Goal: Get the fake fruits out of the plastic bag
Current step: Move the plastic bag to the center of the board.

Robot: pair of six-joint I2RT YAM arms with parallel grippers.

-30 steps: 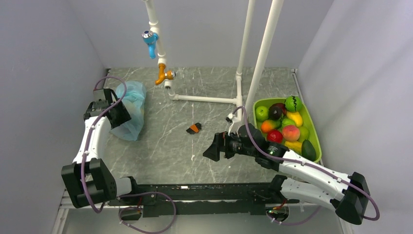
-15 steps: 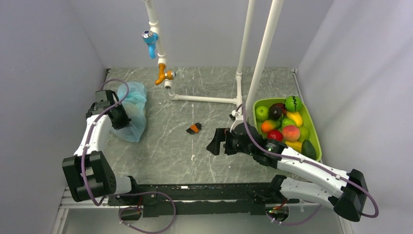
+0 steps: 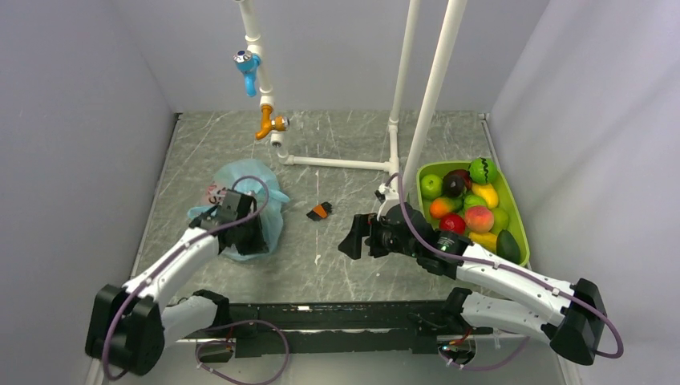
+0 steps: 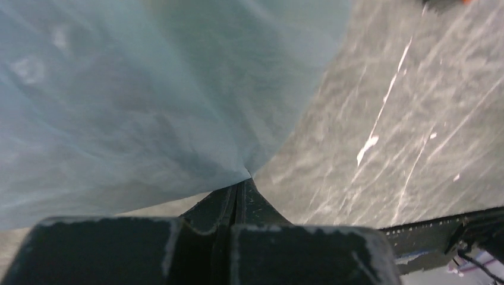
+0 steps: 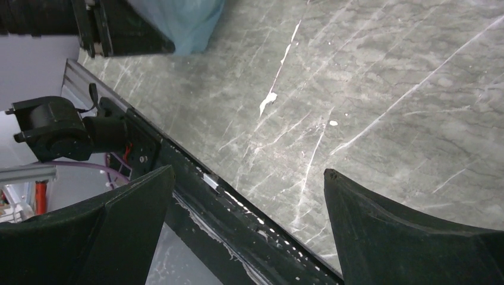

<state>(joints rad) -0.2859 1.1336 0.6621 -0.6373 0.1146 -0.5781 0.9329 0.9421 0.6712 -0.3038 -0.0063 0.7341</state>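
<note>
The plastic bag lay on the table left of centre in the overhead view, a crumpled light-blue heap with a pink print on its left side. The left gripper was shut tight on a pinch of the bag's film. In the left wrist view the plastic fanned out from that pinch toward the upper left of the frame. So the bulk of the bag lay beyond the fingertips, not under them.

The right gripper hovered over bare table near the centre with its jaws spread wide and nothing between them. The bag lay to its left, well apart from it. A small orange and black object lay on the table roughly between the two.

The left arm was plainly the nearer one, since it already held the bag. A green tub at the right edge held a pile of fruits. Whether any fruit remained inside the bag could not be told through the plastic. Judging by this, the right gripper would have to travel leftward to reach the bag.
</note>
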